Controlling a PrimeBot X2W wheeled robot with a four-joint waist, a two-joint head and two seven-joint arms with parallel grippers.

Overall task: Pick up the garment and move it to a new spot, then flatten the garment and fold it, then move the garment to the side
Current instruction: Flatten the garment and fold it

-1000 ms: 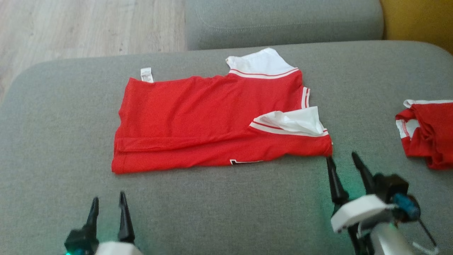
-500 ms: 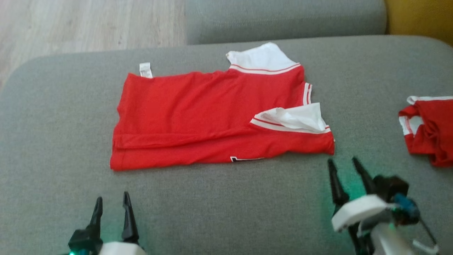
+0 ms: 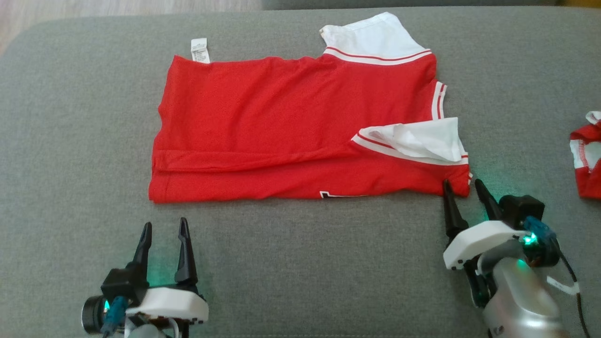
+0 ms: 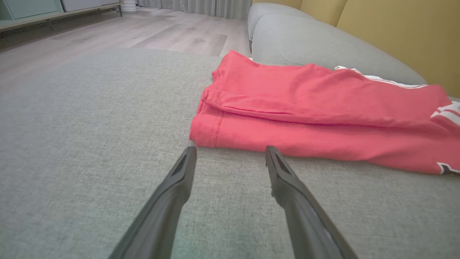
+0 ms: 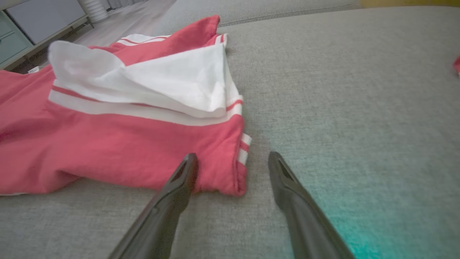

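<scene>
On grey cushion (image 3: 300, 272), red garment (image 3: 281, 131) seen laid flat, partly folded; white sleeve (image 3: 422, 141) turned back at its right end. Just short of lower left corner, left gripper (image 3: 165, 223) held wide open, empty. At lower right corner, right gripper (image 3: 462, 182) spread wide, nothing gripped, fingertips placed either side of corner. Well apart at right edge, crumpled red shirt (image 3: 587, 159) seen

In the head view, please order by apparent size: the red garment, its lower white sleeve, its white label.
Largest: red garment.
Then: lower white sleeve.
Smallest: white label.
All lie flat on the same grey cushion, so nearness hardly changes this order.
</scene>
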